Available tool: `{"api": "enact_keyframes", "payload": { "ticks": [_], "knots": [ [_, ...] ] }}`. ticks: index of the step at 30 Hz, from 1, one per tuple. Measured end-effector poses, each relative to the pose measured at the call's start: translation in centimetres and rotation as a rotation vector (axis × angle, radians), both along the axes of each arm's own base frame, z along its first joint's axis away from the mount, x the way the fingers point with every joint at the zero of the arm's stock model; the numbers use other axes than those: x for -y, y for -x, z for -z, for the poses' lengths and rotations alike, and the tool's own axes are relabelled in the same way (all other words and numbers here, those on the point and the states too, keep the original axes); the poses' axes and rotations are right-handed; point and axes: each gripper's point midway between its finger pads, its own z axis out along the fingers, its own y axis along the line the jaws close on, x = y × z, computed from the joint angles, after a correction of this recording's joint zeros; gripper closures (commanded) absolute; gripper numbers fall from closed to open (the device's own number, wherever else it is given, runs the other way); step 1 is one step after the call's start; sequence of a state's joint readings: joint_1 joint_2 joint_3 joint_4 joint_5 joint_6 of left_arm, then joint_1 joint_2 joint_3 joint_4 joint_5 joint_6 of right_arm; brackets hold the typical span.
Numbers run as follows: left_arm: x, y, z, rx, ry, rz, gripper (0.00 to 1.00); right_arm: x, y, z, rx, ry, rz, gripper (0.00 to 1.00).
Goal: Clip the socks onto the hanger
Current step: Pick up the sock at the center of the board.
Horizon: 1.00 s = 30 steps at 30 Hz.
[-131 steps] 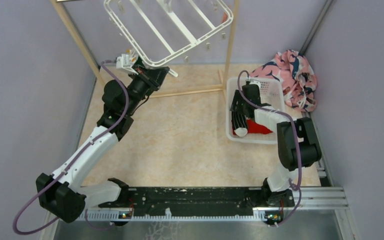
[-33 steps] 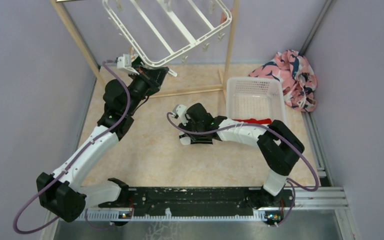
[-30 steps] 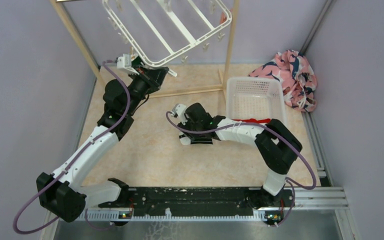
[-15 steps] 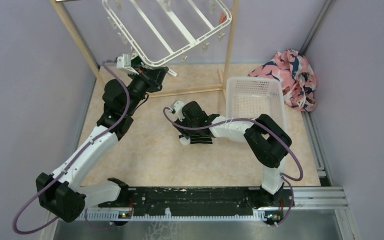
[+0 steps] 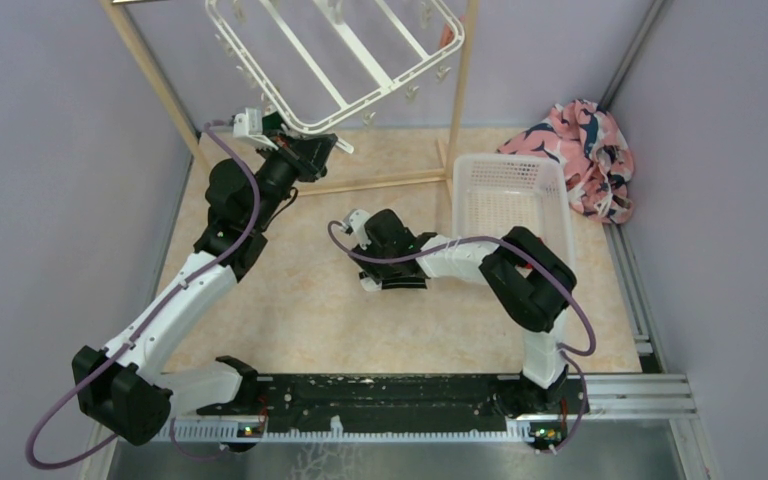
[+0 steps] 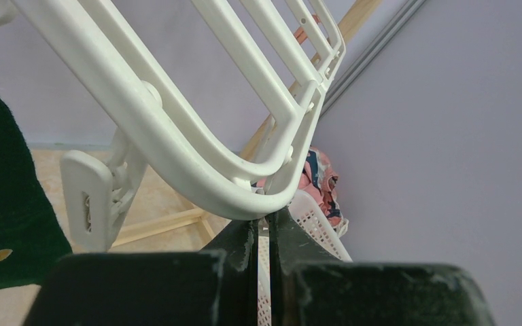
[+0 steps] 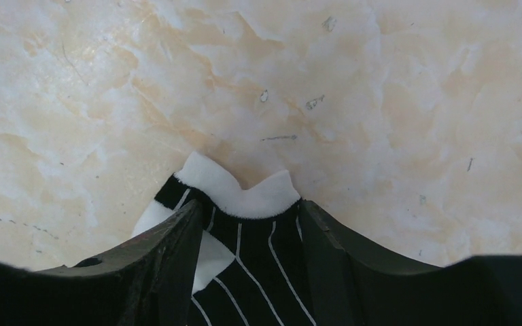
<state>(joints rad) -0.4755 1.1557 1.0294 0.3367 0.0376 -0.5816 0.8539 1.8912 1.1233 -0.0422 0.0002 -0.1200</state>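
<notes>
Mid-table, the right claw is closing around the black striped sock, which still lies on the tabletop. Up toward the far-left corner hangs the hanger, its near corner pinched tight by the left claw.

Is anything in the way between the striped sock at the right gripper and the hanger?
Nothing visible. Only bare table and the stand's wooden bar lie between the striped sock, on the table between the right gripper's fingers, and the hanger. The left gripper grips the hanger's near corner, with a free clip beside it.
</notes>
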Motion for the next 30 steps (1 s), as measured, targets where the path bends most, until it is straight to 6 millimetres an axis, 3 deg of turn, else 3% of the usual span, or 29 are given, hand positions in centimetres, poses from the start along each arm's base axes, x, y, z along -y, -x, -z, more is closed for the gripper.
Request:
{"api": "enact_keyframes", "payload": {
  "ticks": [9,18,23,30],
  "knots": [
    [0.0,0.0,0.0,0.000,0.000,0.000,1.00,-0.3,0.1,0.0,-0.017,-0.030,-0.003,0.98],
    [0.0,0.0,0.0,0.001,0.000,0.002,1.00,0.7,0.3,-1.0,0.003,-0.061,0.015,1.00],
    [0.0,0.1,-0.1,0.003,0.001,0.002,1.00,1.4,-0.4,-5.9,0.068,-0.159,0.027,1.00],
    [0.0,0.3,-0.3,0.005,0.002,0.006,1.00,2.3,-1.1,-15.6,0.240,-0.344,0.025,1.00]
  ]
}}
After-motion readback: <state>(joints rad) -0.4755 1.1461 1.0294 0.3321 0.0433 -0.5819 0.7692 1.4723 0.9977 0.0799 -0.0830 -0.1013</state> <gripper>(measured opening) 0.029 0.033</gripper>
